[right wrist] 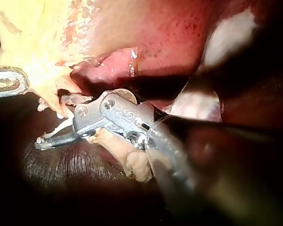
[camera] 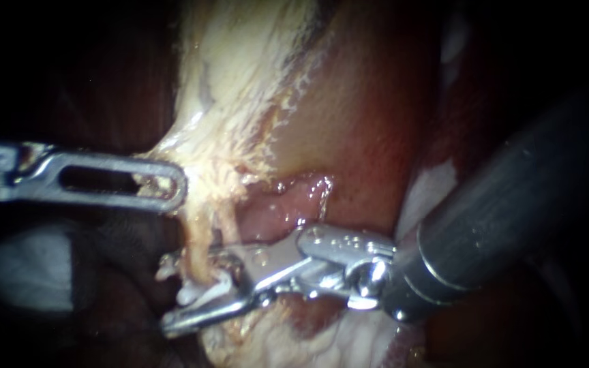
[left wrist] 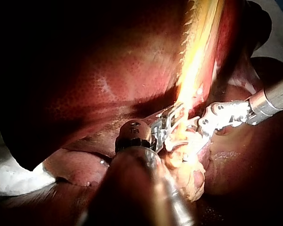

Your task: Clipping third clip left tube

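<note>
A thin pale tube [camera: 198, 240] hangs down from the yellowish-white tissue [camera: 240, 88]. My right instrument [camera: 165, 293] comes in from the right, and its jaws stand open astride the lower end of the tube. A white clip [camera: 195, 293] shows between them at the tube. My left instrument [camera: 175, 187] reaches in from the left, its slotted jaws shut on the edge of the pale tissue just above the tube. In the right wrist view the right instrument [right wrist: 54, 121] gapes around pale strands, with the left instrument [right wrist: 9, 81] beside it. The left wrist view shows both tips close together at the glaring tissue [left wrist: 188, 94].
Red-brown liver [camera: 369, 136] lies behind and to the right of the pale tissue. A pink raw patch [camera: 288, 204] sits just above the right instrument's jaws. White gauze [camera: 28, 266] lies low on the left. The right instrument's dark shaft [camera: 512, 204] fills the right side.
</note>
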`<state>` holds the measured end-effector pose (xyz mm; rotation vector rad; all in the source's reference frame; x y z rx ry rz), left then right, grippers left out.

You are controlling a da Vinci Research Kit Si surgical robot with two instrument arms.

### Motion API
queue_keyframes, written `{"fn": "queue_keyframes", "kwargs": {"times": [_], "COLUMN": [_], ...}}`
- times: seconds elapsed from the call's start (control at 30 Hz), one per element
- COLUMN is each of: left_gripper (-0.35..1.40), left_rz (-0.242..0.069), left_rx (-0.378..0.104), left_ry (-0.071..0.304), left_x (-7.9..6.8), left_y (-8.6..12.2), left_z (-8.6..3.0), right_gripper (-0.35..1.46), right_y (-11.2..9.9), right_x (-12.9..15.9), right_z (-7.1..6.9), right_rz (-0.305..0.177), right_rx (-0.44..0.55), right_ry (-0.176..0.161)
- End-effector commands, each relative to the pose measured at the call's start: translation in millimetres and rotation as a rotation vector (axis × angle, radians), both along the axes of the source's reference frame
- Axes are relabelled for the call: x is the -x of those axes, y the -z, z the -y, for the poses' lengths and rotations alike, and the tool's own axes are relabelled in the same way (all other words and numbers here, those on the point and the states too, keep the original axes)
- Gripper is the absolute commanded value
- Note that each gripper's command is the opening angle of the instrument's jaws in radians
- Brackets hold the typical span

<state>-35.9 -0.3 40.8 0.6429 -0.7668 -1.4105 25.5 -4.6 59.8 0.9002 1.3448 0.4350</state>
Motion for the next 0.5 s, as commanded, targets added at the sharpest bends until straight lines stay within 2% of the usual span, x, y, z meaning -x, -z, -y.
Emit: {"fn": "queue_keyframes", "kwargs": {"times": [0.03,0.37,0.5], "left_gripper": [-0.35,-0.35,-0.35], "left_rz": [-0.001,-0.001,-0.001], "left_rx": [0.0,0.0,0.0], "left_ry": [0.0,0.001,0.001], "left_x": [0.0,0.0,0.1], "left_y": [0.0,0.0,0.0], "left_z": [0.0,0.0,0.0], "right_gripper": [0.59,0.58,0.57], "right_y": [0.3,1.5,1.7], "right_x": [0.1,0.0,0.0], "right_z": [-0.2,-1.8,-2.4], "right_rz": [-0.002,-0.015,-0.019], "right_rx": [0.0,-0.015,-0.019], "right_ry": [-0.002,-0.017,-0.033]}}
